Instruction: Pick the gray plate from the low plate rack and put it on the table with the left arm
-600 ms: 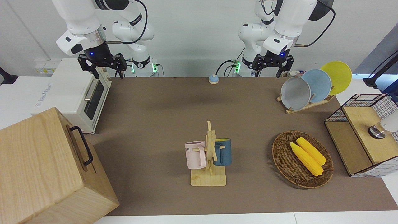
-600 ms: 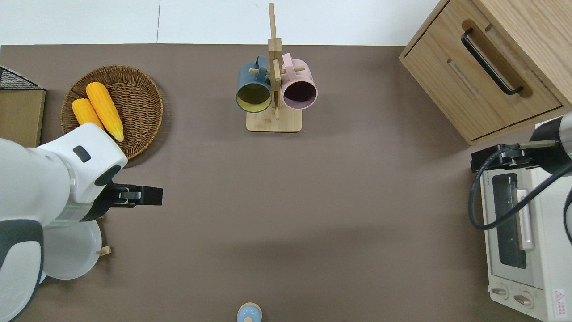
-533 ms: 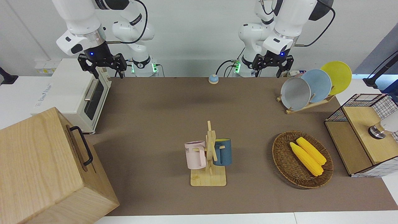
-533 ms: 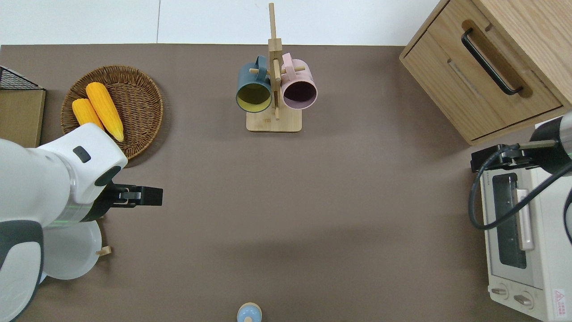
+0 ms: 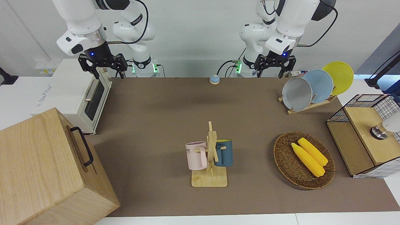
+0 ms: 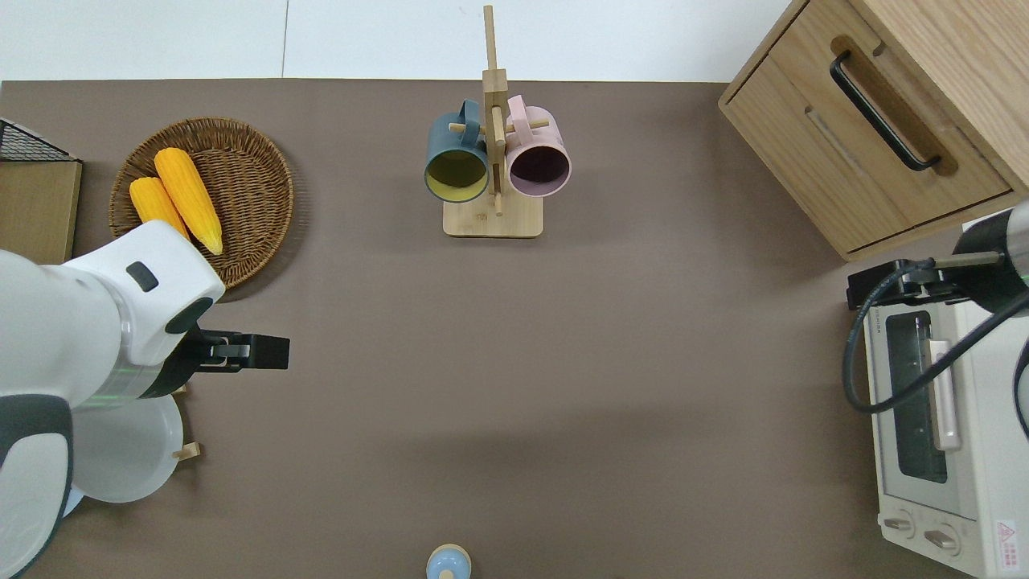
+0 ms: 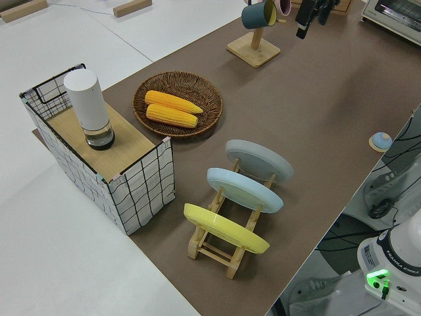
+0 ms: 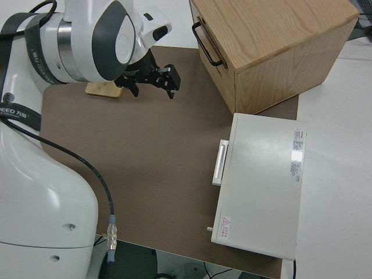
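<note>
The gray plate (image 5: 297, 93) leans in the low plate rack (image 5: 307, 106), light blue plate (image 5: 318, 86) at its 1 o'clock. Left claw (image 5: 271, 64) hangs released above the desk (image 5: 156, 125); right arm parked.

The gray plate (image 5: 297, 93) is round and pale, with a shallow raised rim. It stands tilted on edge in the low plate rack (image 5: 307, 106), in the end slot toward the middle of the tabletop (image 5: 175, 115), its hollow face turned away from the robots. The rack is small, of light wood, two rails with slanted pegs, and sits on the brown mat at the left arm's end of the tabletop, nearer to the robots than the middle.
</note>
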`<state>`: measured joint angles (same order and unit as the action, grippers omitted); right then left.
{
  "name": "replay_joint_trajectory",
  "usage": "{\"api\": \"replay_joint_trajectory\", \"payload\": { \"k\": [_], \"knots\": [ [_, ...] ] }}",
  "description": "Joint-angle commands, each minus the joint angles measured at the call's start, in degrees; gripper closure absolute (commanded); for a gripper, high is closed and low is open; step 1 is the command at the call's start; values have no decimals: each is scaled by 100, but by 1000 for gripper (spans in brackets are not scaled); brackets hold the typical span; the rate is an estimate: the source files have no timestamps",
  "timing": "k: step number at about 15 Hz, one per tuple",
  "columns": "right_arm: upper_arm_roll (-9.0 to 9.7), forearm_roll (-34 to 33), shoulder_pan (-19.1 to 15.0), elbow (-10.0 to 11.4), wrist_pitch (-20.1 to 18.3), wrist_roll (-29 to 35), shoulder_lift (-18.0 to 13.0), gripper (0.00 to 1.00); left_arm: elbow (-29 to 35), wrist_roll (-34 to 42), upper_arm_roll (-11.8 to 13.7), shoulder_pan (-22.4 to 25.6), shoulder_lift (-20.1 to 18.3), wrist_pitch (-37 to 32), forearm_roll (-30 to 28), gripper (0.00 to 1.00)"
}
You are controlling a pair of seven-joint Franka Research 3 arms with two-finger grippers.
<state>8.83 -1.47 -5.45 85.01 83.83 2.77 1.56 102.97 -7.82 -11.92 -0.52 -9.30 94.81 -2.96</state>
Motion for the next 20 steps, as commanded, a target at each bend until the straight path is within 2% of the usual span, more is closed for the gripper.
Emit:
{"api": "replay_joint_trajectory", "payload": {
  "k": [1, 5, 6, 7, 10, 16, 17, 20],
  "knots": [
    [-13, 16, 26, -29, -34, 22, 11, 17, 56, 36, 32, -53, -63, 28, 15, 5],
    [-22, 16, 26, -29, -34, 22, 11, 17, 56, 18, 58, 25, -80, 2, 15, 7],
    [-22, 24, 26, -29, -34, 22, 11, 17, 56, 122, 137, 87, -80, -59, 24, 7],
    [-13, 16, 26, -29, -34, 22, 11, 17, 56, 193, 250, 131, -89, -173, 24, 7],
    [-22, 16, 26, -29, -34, 22, 11, 17, 48, 1079, 883, 140, -133, -463, 15, 7],
    [-22, 16, 26, -29, -34, 22, 11, 17, 56, 1827, 1972, 149, -151, -516, 24, 9],
    [-22, 16, 26, -29, -34, 22, 11, 17, 56, 1898, 2079, 149, -151, -534, 76, 9],
    [-13, 16, 26, -29, -34, 22, 11, 17, 74, 1942, 2159, 158, -151, -552, 234, 9]
  ]
}}
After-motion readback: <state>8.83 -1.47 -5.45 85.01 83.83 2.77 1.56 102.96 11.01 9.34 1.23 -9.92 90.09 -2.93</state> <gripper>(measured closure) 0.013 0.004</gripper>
